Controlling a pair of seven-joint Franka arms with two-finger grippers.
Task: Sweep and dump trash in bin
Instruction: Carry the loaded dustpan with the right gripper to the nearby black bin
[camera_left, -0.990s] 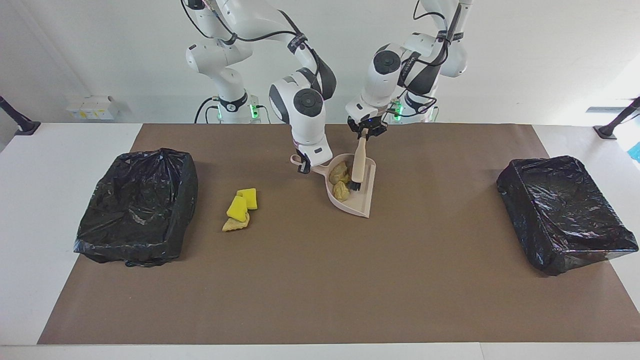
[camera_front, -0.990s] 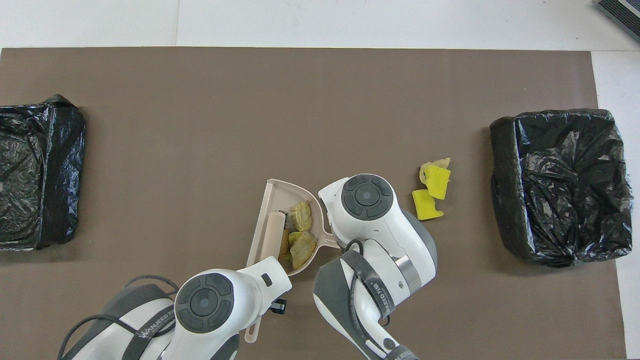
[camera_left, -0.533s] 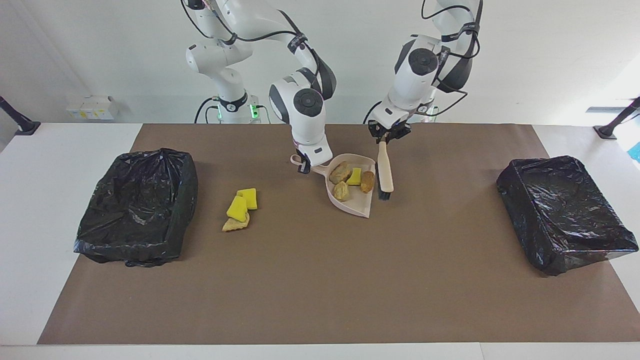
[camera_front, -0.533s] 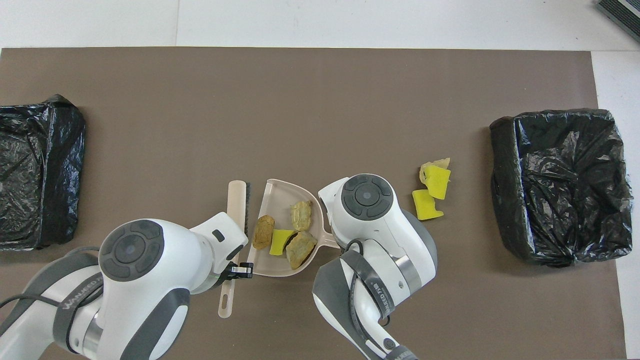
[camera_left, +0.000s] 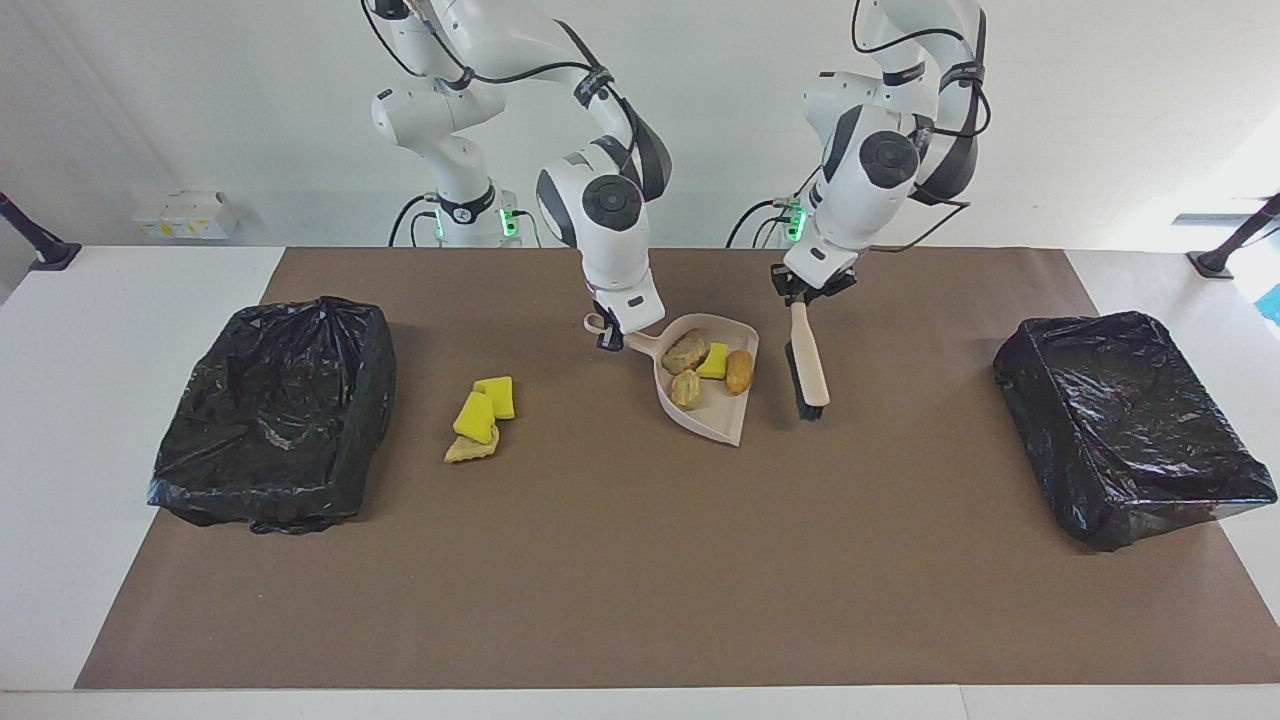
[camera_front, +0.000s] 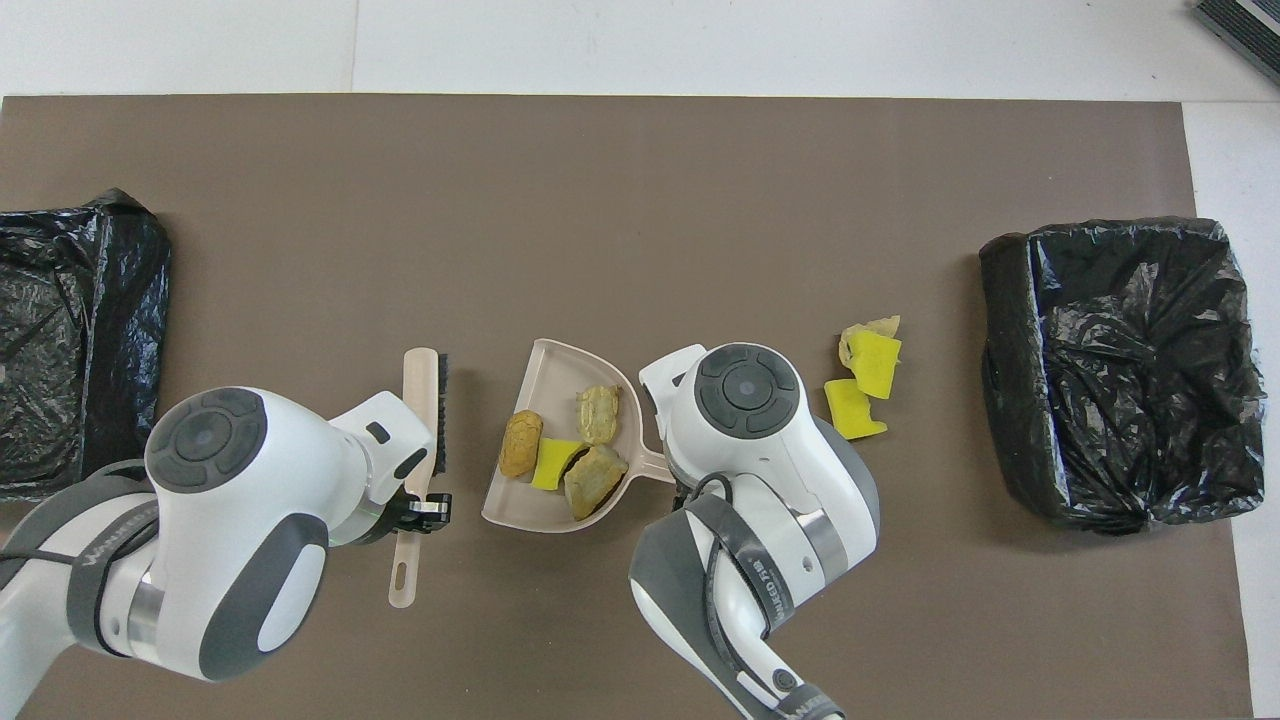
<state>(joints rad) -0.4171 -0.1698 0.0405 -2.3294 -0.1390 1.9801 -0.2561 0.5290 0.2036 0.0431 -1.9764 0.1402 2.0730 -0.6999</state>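
I've drawn the brush (camera_left: 806, 366) out of the dustpan (camera_left: 712, 404) and swung it toward the left arm's end of the tabletop (camera_left: 640, 560); a second ago its bristles were inside the pan pressing the pieces back. Now it hangs just beside the pan's open side, at about three o'clock from it in the facing view, apart from it. My left pincer (camera_left: 801, 296) is clamped shut on the brush handle. My right pincer (camera_left: 606, 338) is closed on the dustpan handle, and the pan's lip looks slightly lifted and turned.

Four chunks (camera_left: 712, 368) now lie loaded in the pan. Three more chunks (camera_left: 478, 418) sit on the tabletop at about nine o'clock from the pan, between it and the black-lined bin (camera_left: 272, 415) at the right arm's end.

I judge the first sweep finished: next comes either dumping this load or collecting that second pile. A second lined bin (camera_left: 1130, 425) waits at the left arm's end.
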